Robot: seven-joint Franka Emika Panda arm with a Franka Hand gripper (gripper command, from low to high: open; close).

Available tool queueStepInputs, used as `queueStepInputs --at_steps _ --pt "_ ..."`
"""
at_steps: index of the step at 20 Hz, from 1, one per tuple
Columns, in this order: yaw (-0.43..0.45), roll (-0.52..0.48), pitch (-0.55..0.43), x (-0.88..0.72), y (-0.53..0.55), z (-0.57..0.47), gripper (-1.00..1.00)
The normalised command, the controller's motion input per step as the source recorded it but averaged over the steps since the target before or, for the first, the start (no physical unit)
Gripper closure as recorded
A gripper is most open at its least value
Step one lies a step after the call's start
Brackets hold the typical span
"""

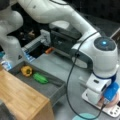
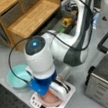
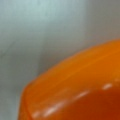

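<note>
Pincer (image 2: pixel 51 95) is down low over a white flat kitchen scale (image 2: pixel 66 99) on the grey counter (image 2: pixel 9 55), right above a round orange-pink plastic plate (image 2: pixel 49 100) sitting on the scale. Fingers are hidden behind the white wrist and blue camera mount, so cannot tell how far apart they are or whether they hold anything. In a front view the same plate (image 1: pixel 110 102) and scale (image 1: pixel 113 111) show at bottom right under the pincer (image 1: pixel 100 100). Wrist view is filled by a glossy orange object against grey counter (image 3: pixel 37 30).

Nearby: a teal round bowl (image 2: pixel 17 76) on the counter, just beside the scale toward a front view's left. An open grey drawer (image 1: pixel 53 88) of the wooden cabinet (image 1: pixel 20 97) holds a yellow pepper-like object (image 1: pixel 26 70) and a green vegetable-like object (image 1: pixel 40 78), apart from each other. A metal toaster-like box (image 2: pixel 103 82) sits at a front view's right.
</note>
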Motion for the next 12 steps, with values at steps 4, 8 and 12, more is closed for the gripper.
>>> queueStepInputs --at_steps 4,8,12 --pt "0.146 -0.146 0.039 -0.01 -0.09 0.00 1.00" --pt "0.147 -0.148 0.041 -0.02 -0.08 0.00 1.00" --pt "0.147 -0.158 0.024 -0.02 -0.08 -0.04 1.00"
